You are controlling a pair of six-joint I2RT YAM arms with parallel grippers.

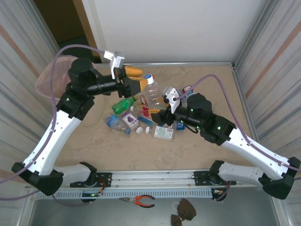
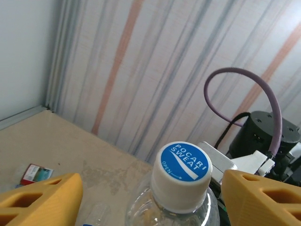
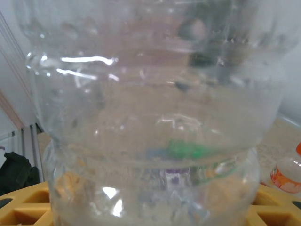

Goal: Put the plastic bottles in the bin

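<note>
The bin is on the far left, and its pink bag is open at the top. The left claw is to the right of the bin, with the left arm's own elbow between them. Its two yellow fingers stand wide, one on each side of a blue-capped bottle. It looks like the right claw holds it up off the table. This bottle stands nearly straight up, cap on top, leaning a bit back toward the claw. The right claw is a little farther from the bin, above the pile of bottles. It is closed partway on the same clear bottle, which fills the space between its fingers. The left arm is the nearer one, so I think it should take the bottle to the bin. For that, the claw has to swing left, back over its own arm, until the bottle hangs above the bin's open top. The pile lies well apart from the bin.
</note>
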